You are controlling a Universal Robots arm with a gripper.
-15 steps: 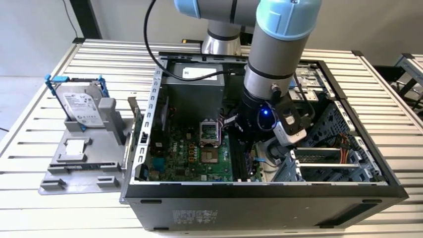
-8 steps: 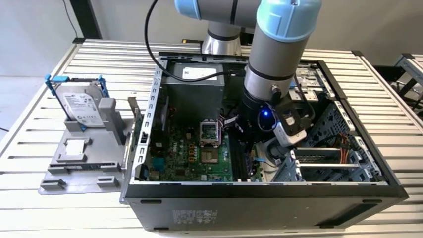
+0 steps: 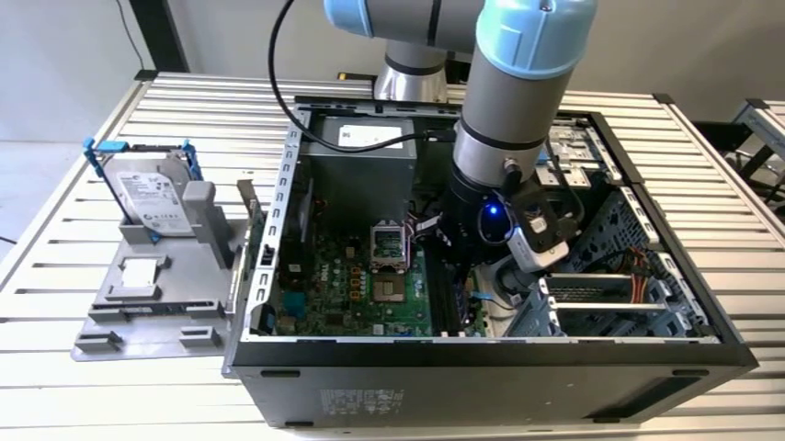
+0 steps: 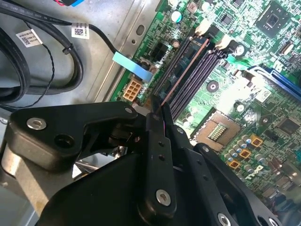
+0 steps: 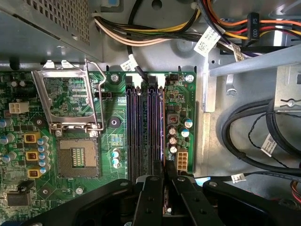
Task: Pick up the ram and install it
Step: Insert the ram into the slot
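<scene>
My gripper reaches down inside the open computer case, over the green motherboard. In both wrist views its black fingers are shut on the ram, a thin dark stick seen edge-on with a copper-coloured edge. The ram runs along the row of long black memory slots, in line with the slot nearest the board's edge. I cannot tell whether it is seated or just above the slot. The gripper holds it near its middle.
A silver hard drive with a blue bracket stands on a grey fixture at the exterior view's left. The CPU socket with its raised metal frame lies beside the slots. Cable bundles and black cables crowd the case.
</scene>
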